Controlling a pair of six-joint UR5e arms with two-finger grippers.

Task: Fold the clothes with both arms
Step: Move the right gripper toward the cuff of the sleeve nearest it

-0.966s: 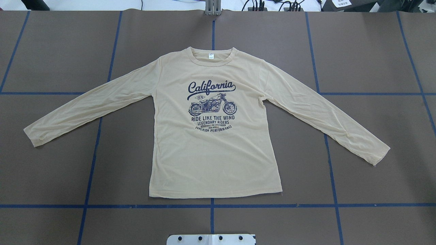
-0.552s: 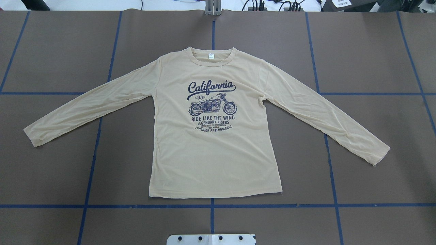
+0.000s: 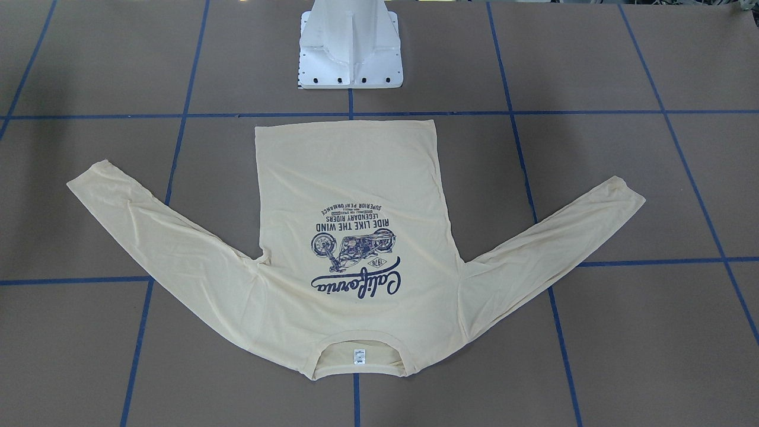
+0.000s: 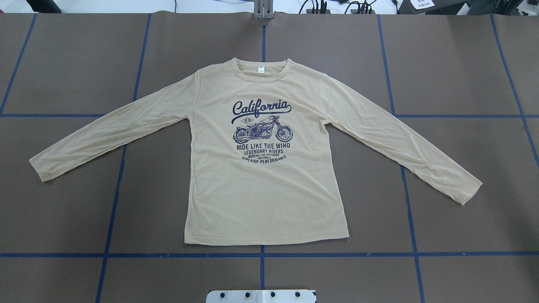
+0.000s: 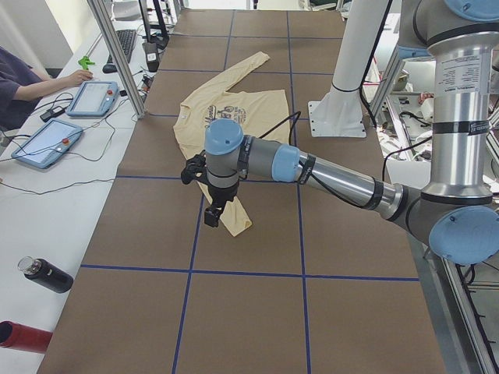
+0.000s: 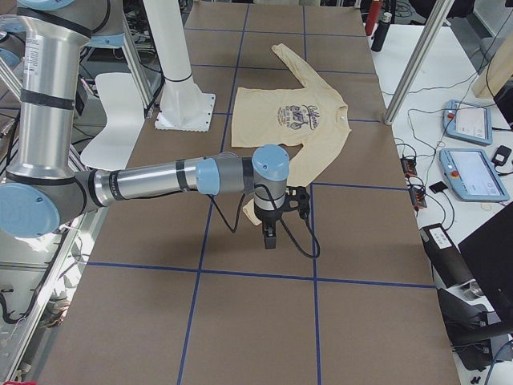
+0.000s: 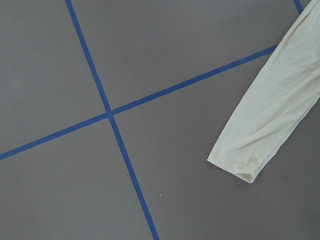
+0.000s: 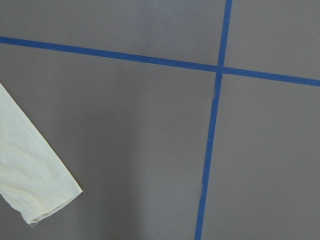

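- The cream-yellow long-sleeved T-shirt (image 4: 265, 198) is laid flat and unfolded on the brown table (image 4: 463, 63), with the navy "California" motorcycle print (image 4: 262, 130) facing up.
- Its collar is turned away from the robot. Its hem is set just beside the blue tape line (image 4: 337, 254) that runs in front of the white pedestal base (image 3: 350, 53).
- Both sleeves are spread wide and slanted back toward the robot's side.
- The left arm (image 5: 335, 175) is stretched out high over the table. The left gripper (image 5: 211, 220) is pointed downward near the left cuff (image 7: 245, 165), which is seen lying flat at the edge of the left wrist view.
- The right arm (image 6: 152, 183) is extended in the same way, with the right gripper (image 6: 269, 241) held near the right cuff (image 8: 45, 200).
- Each gripper is seen only from the side, so it cannot be told whether its jaws are apart or closed.
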